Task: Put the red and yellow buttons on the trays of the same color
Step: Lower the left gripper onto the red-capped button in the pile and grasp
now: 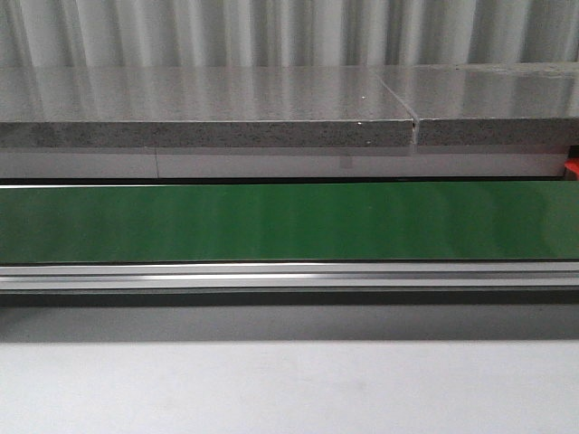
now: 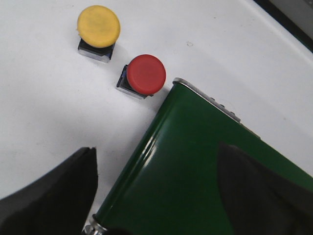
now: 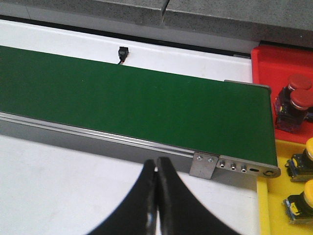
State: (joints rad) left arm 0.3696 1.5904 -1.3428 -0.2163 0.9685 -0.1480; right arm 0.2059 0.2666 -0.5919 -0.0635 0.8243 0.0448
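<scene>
Yellow button (image 2: 99,27) and red button (image 2: 146,74) loose on white table (image 2: 39,107) beside belt (image 2: 195,161), beneath part-open empty left gripper (image 2: 156,196); right gripper (image 3: 156,205) closed, empty (trays (image 3: 274,63) beyond belt end).

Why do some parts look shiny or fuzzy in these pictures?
Front view: soft streaky glare on the grey stone ledge and green belt. Left wrist view: a bright sheen along the belt's edge; the dark left end effector fingers are blurred, being close. Right wrist view: evenly lit, fairly sharp.
</scene>
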